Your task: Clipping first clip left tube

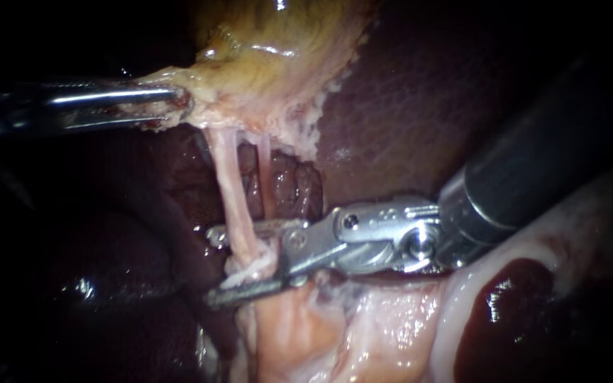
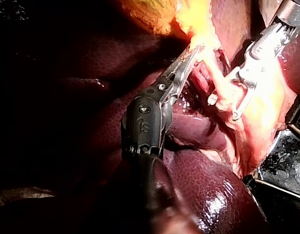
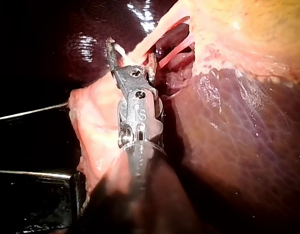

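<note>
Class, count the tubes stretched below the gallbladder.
2: the thicker left tube, passing through the tip of the right instrument; the thin right tube just beside it. Others may be hidden.

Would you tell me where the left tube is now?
In the endoscope view, the left tube runs down from the gallbladder, left of the thinner tube, between the open jaws of my right instrument.

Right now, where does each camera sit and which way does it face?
Endoscope: close to the tissue, facing the left tube; left instrument enters from left, right instrument from right.
Left wrist: on the left arm, looking along its instrument at the gallbladder.
Right wrist: on the right arm, looking along its instrument at the tube.
All three show that tube.
</note>
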`<state>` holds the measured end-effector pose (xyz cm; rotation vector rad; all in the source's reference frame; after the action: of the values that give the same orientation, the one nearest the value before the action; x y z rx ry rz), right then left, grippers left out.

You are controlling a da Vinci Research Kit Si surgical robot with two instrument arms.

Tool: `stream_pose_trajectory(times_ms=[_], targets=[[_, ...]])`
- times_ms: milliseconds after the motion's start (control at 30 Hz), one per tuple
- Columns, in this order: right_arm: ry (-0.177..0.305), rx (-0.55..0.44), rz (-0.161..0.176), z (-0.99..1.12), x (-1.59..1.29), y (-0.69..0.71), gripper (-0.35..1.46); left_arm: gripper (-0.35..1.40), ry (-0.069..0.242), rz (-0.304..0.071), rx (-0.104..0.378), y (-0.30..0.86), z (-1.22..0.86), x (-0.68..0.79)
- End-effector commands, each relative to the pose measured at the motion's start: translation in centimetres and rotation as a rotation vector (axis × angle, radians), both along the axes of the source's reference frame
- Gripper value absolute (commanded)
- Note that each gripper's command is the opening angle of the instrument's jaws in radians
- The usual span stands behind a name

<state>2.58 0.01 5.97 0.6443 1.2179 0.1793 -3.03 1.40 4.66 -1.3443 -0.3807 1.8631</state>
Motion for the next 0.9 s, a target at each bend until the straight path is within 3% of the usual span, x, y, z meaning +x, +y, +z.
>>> stream_pose_trajectory(times_ms=[33, 300, 600, 700, 900], targets=[[0.013, 0.000, -0.004, -0.06, 0.00, -0.01, 0.48, -0.35, 0.000, 0.000, 0.000, 0.00, 0.00, 0.00], [0.056, 0.027, -0.025, -0.36, 0.07, -0.16, 0.47, -0.35, 0.000, 0.000, 0.000, 0.00, 0.00, 0.00], [0.052, 0.043, -0.027, -0.43, 0.09, -0.21, 0.44, -0.35, 0.000, 0.000, 0.000, 0.00, 0.00, 0.00], [0.048, 0.040, -0.019, -0.42, 0.08, -0.20, 0.36, -0.35, 0.000, 0.000, 0.000, 0.00, 0.00, 0.00], [0.044, 0.051, -0.018, -0.43, 0.05, -0.21, 0.05, -0.35, 0.000, 0.000, 0.000, 0.00, 0.00, 0.00]])
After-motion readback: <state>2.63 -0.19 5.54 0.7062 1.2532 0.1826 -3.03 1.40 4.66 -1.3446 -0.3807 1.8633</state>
